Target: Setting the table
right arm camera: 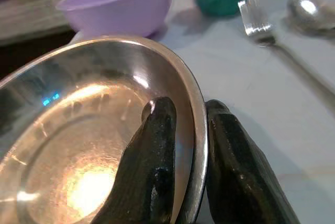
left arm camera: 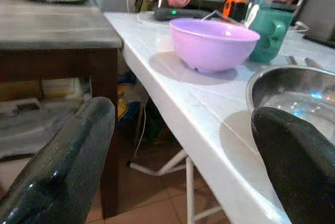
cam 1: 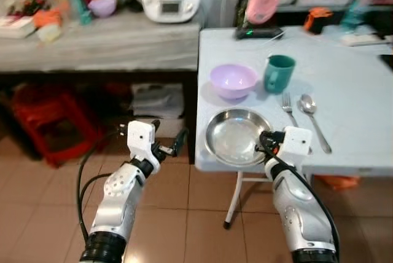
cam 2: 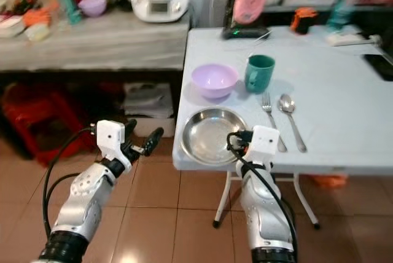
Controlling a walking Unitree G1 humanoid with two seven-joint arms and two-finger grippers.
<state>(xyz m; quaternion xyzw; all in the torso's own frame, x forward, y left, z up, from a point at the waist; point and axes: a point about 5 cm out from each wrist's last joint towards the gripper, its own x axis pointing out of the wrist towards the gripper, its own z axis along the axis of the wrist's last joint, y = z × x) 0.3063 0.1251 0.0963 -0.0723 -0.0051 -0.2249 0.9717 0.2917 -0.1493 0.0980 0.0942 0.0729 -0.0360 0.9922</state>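
Round shiny steel plate [right arm camera: 99,130], black fingers [right arm camera: 157,171] pinching rim

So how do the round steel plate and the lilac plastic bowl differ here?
The round steel plate is shiny, shallow and wide; the lilac plastic bowl is matte, deeper and narrower. The right gripper pinches the plate's rim, while the bowl stands free. Both are empty on the white table.
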